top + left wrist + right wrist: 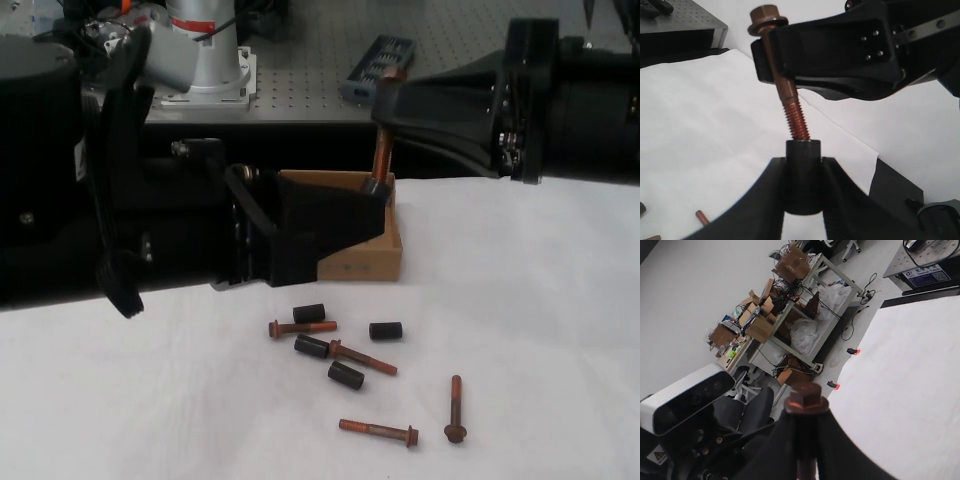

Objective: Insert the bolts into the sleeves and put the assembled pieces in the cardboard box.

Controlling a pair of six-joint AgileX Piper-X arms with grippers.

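1. Left hand (803,167) grips a sleeve (803,192). Right hand (772,55) grips a bolt (795,117), its tip entering the sleeve, mid-frame.
2. Loose bolts (378,431) and loose sleeves (346,375) await, lower centre of the bench (550,350). The box (372,262) interior is hidden.

The cardboard box (370,262) is partly behind the left gripper (372,192), so I cannot see inside it. The bolt (782,85) goes down into the sleeve (802,175), and its tip is hidden in there. The black fingers (850,200) cover the sleeve's sides. In the right wrist view the right gripper (804,420) covers most of the bolt's long part, and just its head and a bit of the shank peek out. A second bolt (702,216) shows just one end by a finger; the rest is hidden
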